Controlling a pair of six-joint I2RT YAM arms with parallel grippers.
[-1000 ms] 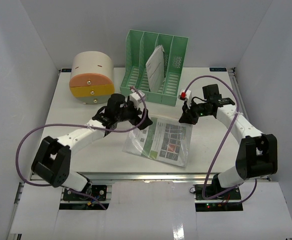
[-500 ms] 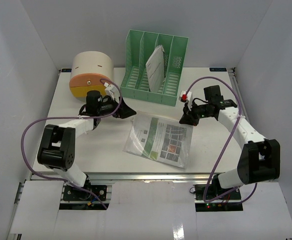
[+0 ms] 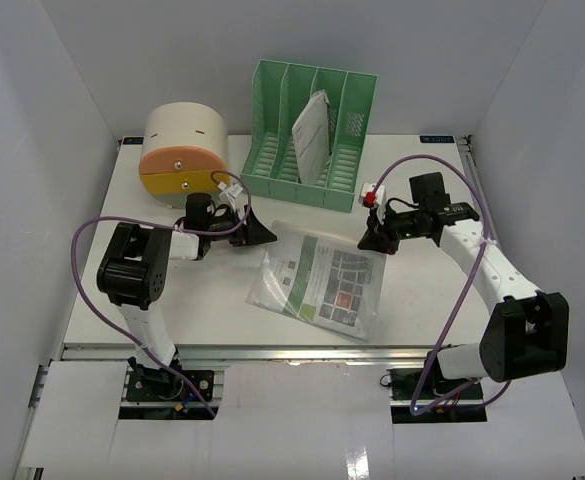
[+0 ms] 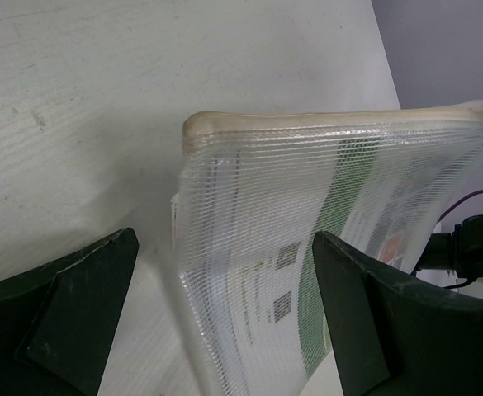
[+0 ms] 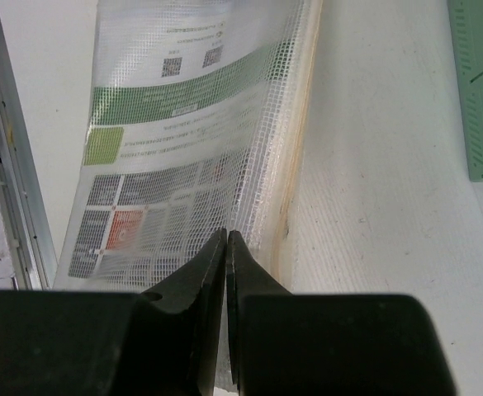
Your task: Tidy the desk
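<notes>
One desk (image 3: 152,300), a white top with metal rails, lay under everything and filled the floor of the booth. At its far left stood one cream drawer box (image 3: 180,150) with three drawer fronts, orange above yellow above green, each with a small knob. Just in front of it the left gripper (image 3: 257,230) hung low, its fingers (image 4: 76,280) spread wide and holding nothing, with the pouch's near corner ahead of the gap. One green file rack (image 3: 347,135) with four slots stood at the back centre, and one white document (image 3: 311,135) leaned in a middle slot. One clear mesh pouch (image 3: 317,285) lay mid-desk holding one printed sheet. It bore a green band, two code squares and small text too fine to read. The right gripper (image 3: 370,240) was pinched closed on the pouch's far right corner.
</notes>
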